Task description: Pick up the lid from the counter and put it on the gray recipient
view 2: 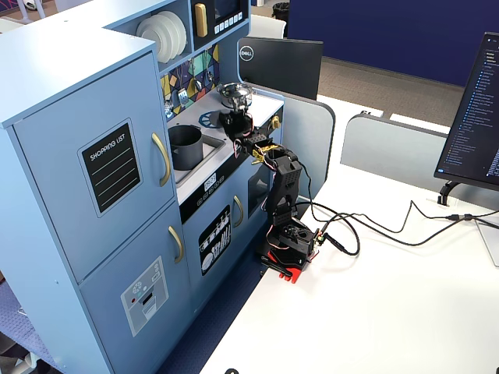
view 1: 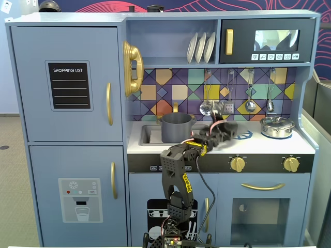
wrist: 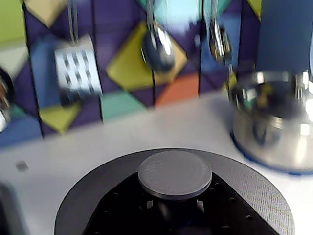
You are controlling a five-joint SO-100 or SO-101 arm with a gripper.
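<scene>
Sitting right under the wrist camera, the lid [wrist: 174, 175] is held in the pincer's fingers, raised above the counter [wrist: 122, 139].

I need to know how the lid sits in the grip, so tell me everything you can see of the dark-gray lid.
The lid is a flat, round, matte dark-gray disc with a finely textured top and a low round knob at its center. In the wrist view it fills the bottom of the frame, level over the white counter, with the black hand's parts lying across its near side around the knob. It is held lifted above the counter.
</scene>
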